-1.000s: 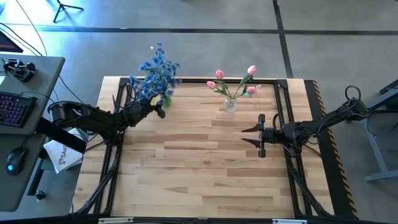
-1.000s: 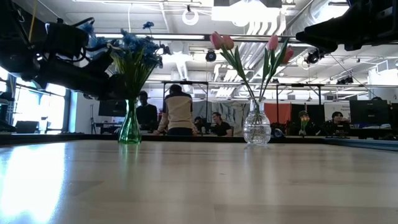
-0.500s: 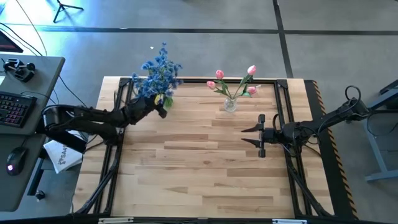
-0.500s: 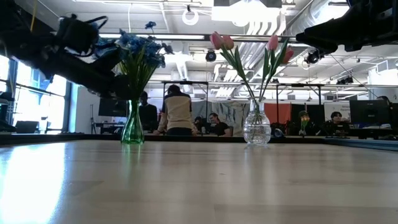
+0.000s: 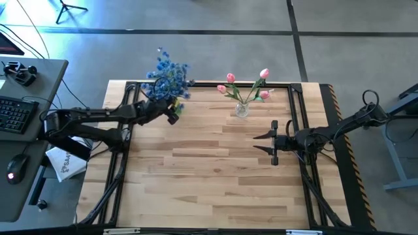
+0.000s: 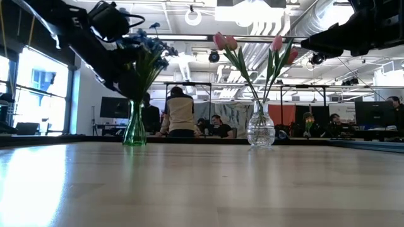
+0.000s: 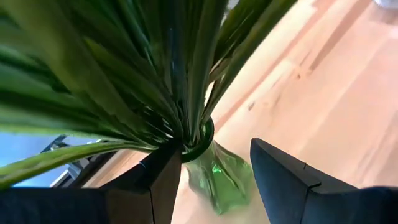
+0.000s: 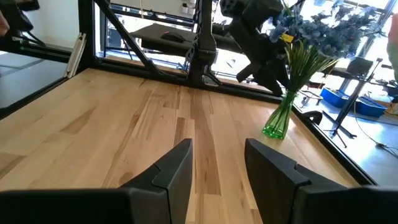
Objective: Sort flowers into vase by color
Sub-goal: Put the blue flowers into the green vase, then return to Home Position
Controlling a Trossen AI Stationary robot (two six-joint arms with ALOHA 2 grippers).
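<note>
Blue blossom stems [image 5: 170,73] stand bunched in a green glass vase [image 6: 134,129] at the table's far left. Pink tulips [image 5: 245,83] stand in a clear vase [image 6: 260,131] at the far middle. My left gripper [image 5: 170,112] is open at the green vase's neck [image 7: 208,165], level with its mouth, one finger on each side of the stems [image 7: 186,93]. My right gripper [image 5: 270,141] is open, hovering over the table's right part and pointing left. The right wrist view shows the green vase [image 8: 278,121] and the left arm [image 8: 258,37] far off. My left gripper has one finger [image 7: 158,180] right beside the green vase's rim [image 7: 198,149] and the lowest part of the stems; I cannot tell whether it touches them. The other finger [image 7: 283,177] stands clear of the vase. The vase stands upright on the table.
A black frame [image 5: 297,117] runs along the table's left, far and right edges. Bare wood [image 5: 209,176] fills the middle and near part of the table. A desk with a keyboard [image 5: 16,114] stands off the left side. People sit in the room behind [image 6: 180,113].
My left arm has kept its gripper at the green vase's neck. The blue bunch has leaned a little toward the table's right and far side. My right arm has kept still.
</note>
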